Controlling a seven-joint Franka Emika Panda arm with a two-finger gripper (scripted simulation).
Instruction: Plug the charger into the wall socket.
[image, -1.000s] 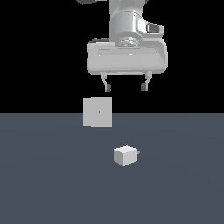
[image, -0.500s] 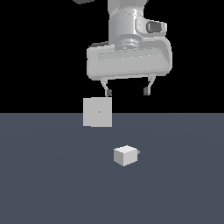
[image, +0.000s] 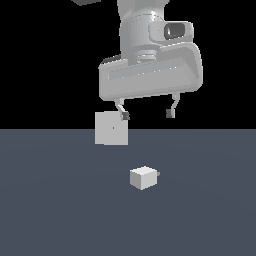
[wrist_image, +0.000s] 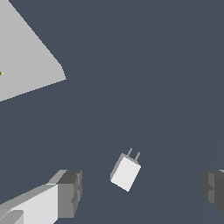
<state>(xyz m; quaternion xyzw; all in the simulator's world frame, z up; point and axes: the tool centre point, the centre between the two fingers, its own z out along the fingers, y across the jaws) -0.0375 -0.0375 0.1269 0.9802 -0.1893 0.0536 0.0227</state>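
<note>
The charger (image: 143, 178) is a small off-white cube lying on the dark floor, its short prong pointing toward the exterior view's right. In the wrist view the charger (wrist_image: 125, 172) shows two thin prongs. The wall socket (image: 111, 128) is an upright pale square panel with a tiny dark dot at its centre, standing behind and to the left of the charger; its corner fills part of the wrist view (wrist_image: 26, 65). My gripper (image: 148, 115) hangs open well above the charger, holding nothing. Its fingers (wrist_image: 65, 194) frame the charger from above.
The dark grey floor (image: 60, 215) stretches around both objects, under a black background. Nothing else stands on it.
The gripper has rotated about its vertical axis and come down slightly. The charger and the socket have not moved.
</note>
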